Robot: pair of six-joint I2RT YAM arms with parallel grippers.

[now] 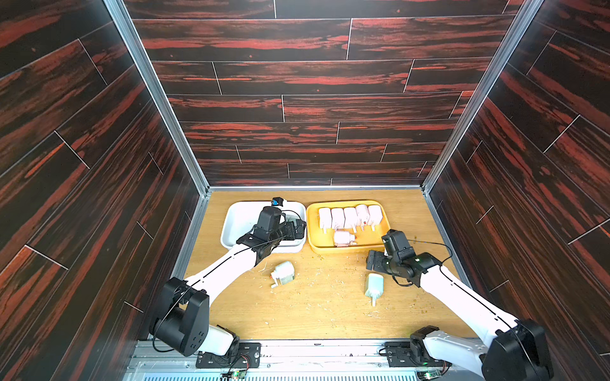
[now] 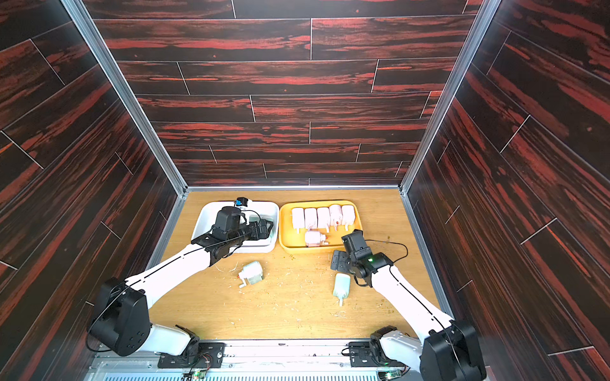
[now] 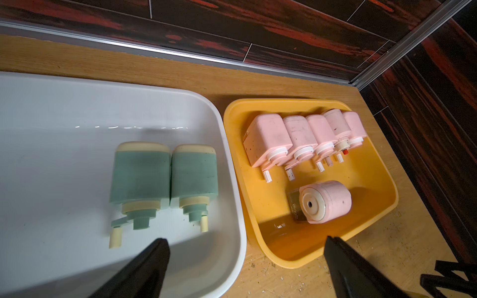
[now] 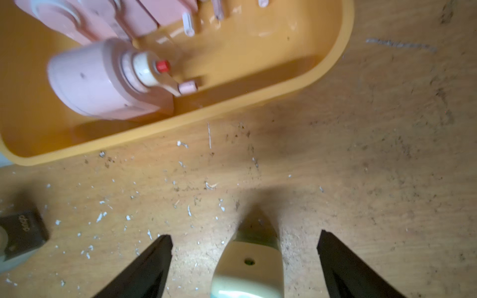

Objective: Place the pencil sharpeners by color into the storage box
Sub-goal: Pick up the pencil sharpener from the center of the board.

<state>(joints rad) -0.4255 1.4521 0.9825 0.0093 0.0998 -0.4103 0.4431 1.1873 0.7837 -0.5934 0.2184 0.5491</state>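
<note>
- Pencil sharpeners, pink: six lie in the yellow tray (image 1: pixel 312 231). Five stand side by side in a row (image 3: pixel 304 136) along its far part; the sixth pink sharpener (image 3: pixel 326 201) lies alone on its side nearer the front wall.
- Pencil sharpeners, green: two lie side by side, touching, in the white tray (image 3: pixel 229 160), marked here as the green pair (image 3: pixel 165 178). Two more lie loose on the wooden table (image 1: pixel 323 313): a left green sharpener (image 1: pixel 283 273) in front of the white tray, and a right green sharpener (image 1: pixel 374 286) in front of the yellow tray.
- Trays: white and yellow sit just beside each other at the back of the table.
- Left gripper (image 3: pixel 245 260): jaws spread wide, nothing between them, hanging over the near edge where the two trays meet.
- Right gripper (image 4: pixel 245 255): jaws spread wide on either side of the right green sharpener, with a gap on both sides; no contact visible.
- Table: scattered with pale shavings (image 4: pixel 180 206).
</note>
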